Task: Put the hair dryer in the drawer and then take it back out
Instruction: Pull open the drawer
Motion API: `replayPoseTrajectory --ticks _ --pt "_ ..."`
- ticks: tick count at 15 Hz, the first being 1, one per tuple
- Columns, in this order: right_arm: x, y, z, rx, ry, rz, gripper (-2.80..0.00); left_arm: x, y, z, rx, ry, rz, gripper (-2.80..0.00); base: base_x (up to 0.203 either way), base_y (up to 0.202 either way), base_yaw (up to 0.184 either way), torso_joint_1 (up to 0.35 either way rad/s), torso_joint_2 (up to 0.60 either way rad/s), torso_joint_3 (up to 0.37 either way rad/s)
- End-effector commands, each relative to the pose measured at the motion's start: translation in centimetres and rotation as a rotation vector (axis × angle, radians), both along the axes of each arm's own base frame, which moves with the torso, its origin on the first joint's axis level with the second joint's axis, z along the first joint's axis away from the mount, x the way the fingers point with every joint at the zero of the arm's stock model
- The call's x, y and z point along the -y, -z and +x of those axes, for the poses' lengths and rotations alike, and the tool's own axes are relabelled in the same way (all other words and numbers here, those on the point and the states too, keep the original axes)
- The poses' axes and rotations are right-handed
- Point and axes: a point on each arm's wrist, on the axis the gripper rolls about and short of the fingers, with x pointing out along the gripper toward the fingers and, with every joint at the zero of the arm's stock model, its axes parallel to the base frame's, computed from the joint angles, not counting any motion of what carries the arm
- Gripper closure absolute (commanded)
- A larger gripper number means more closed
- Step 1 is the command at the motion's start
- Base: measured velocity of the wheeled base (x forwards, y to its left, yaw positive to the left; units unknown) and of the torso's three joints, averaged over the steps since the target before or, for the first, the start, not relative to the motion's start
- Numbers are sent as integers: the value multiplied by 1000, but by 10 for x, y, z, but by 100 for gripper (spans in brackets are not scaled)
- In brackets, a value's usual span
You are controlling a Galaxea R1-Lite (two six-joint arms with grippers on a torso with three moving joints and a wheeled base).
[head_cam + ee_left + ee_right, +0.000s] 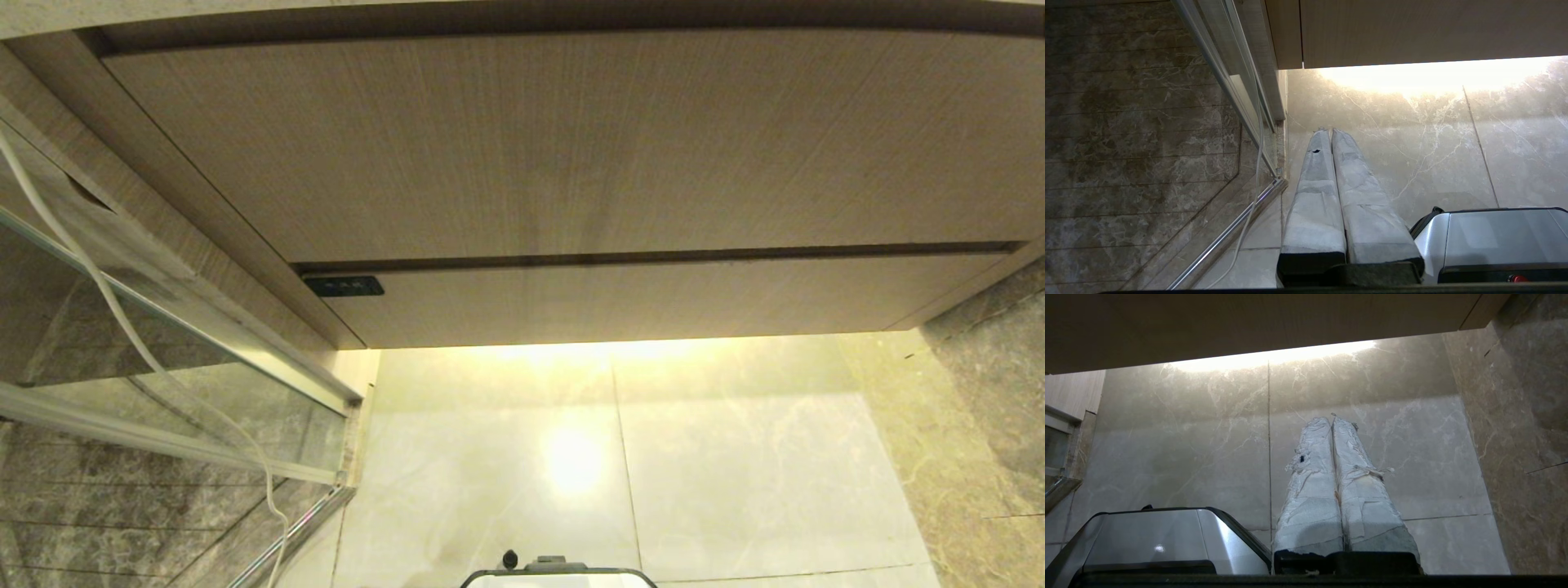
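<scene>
The drawer (pixel 653 298) is the low, wide wood-grain front with a small black label (pixel 343 286) at its left end, and it stands closed. The hair dryer is out of view. Neither gripper shows in the head view. My left gripper (pixel 1329 131) hangs parked over the pale floor tiles below the cabinet, its taped fingers (pixel 1314 192) pressed together with nothing between them. My right gripper (pixel 1331 418) hangs the same way over the tiles, shut and empty.
A taller wood-grain panel (pixel 571 147) sits above the drawer. On the left are a glass partition with a metal rail (pixel 163 327) and a hanging white cord (pixel 122 327). A dark stone wall (pixel 996 408) closes the right. My silver base (pixel 1494 237) is between the arms.
</scene>
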Motion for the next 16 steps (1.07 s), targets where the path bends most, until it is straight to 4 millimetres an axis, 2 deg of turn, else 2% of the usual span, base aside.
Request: replayPoseTrajectory --ticks 1,4,5,6,7,10,11,12,14,16 --pt "0 1 0 -2 -5 -9 0 0 0 0 -1 0 0 0 0 0 0 0 0 0" --pt "0 0 0 -7 -5 -35 0 0 0 0 -1 0 0 0 0 0 0 0 0 0" --pt "0 -4 -2 4 -7 -37 0 0 0 0 0 0 0 0 0 0 0 0 0 0" --pt "0 -20 -5 22 -8 -38 0 0 0 0 0 0 0 0 0 0 0 0 0 0" --pt "0 -46 -9 43 -6 -39 0 0 0 0 -1 0 0 0 0 0 0 0 0 0" --pt "0 -161 -22 117 -16 -51 0 0 0 0 0 0 0 0 0 0 0 0 0 0" --pt "-1 -196 -15 79 -36 -62 0 0 0 0 0 0 0 0 0 0 0 0 0 0" --pt "-1 -225 3 -1 -65 -76 0 0 0 0 0 0 0 0 0 0 0 0 0 0" --pt "-3 -255 55 -196 -157 -119 0 0 0 0 0 0 0 0 0 0 0 0 0 0" --pt "-7 -271 108 -349 -241 -151 0 0 0 0 0 0 0 0 0 0 0 0 0 0"
